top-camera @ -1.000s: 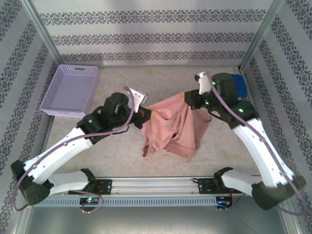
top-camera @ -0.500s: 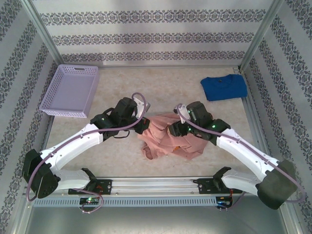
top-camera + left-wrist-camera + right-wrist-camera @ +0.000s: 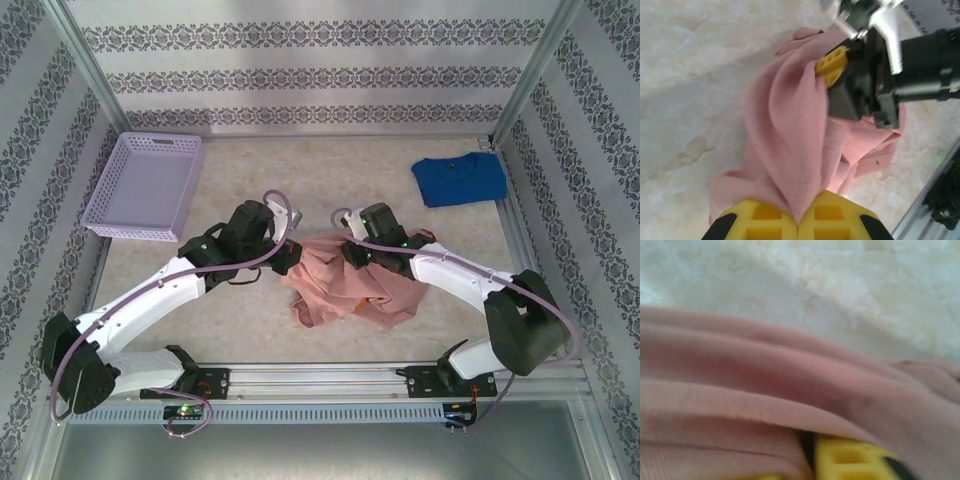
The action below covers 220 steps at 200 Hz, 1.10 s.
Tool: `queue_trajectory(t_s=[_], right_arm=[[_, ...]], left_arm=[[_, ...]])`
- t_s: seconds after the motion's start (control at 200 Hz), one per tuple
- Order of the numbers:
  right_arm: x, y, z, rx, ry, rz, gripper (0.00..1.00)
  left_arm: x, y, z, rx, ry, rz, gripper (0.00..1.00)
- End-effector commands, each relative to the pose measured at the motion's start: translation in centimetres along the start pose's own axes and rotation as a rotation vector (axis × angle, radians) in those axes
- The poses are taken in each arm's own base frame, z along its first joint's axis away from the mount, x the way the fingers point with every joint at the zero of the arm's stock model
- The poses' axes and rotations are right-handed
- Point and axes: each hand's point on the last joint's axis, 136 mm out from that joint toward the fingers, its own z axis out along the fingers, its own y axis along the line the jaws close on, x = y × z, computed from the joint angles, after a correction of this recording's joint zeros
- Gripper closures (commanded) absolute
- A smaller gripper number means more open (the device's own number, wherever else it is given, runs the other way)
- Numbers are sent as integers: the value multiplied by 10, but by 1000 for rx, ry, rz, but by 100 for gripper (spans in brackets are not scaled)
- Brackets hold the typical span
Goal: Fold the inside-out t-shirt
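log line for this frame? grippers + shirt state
left gripper: shut on pink t-shirt | right gripper: shut on pink t-shirt | pink t-shirt: bunched on table, not folded

A robotics lab's test cell: two white robot arms (image 3: pixel 150 295), bolted to an aluminium rail (image 3: pixel 320 378), stand at a marble-look surface (image 3: pixel 330 170) boxed in by metal posts (image 3: pixel 84 60) and panels of floral-striped wallpaper (image 3: pixel 300 40) (purple cables (image 3: pixel 52 400) trail loose from the arms).
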Motion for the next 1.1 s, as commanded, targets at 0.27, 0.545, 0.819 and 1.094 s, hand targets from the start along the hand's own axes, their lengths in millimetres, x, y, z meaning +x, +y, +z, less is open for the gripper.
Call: queue_trajectory(t_s=[0.27, 0.545, 0.819, 1.094], right_arm=[[-22, 71, -75, -593, 9, 184, 100], [-37, 56, -72, -625, 42, 381, 100], [-40, 50, -70, -609, 40, 413, 100], [-35, 44, -70, -578, 35, 406, 100]], left_arm=[[24, 76, 26, -325, 97, -8, 75], [4, 29, 2, -254, -87, 202, 40], [12, -21, 39, -61, -23, 328, 39], [-7, -14, 82, -87, -7, 347, 64]])
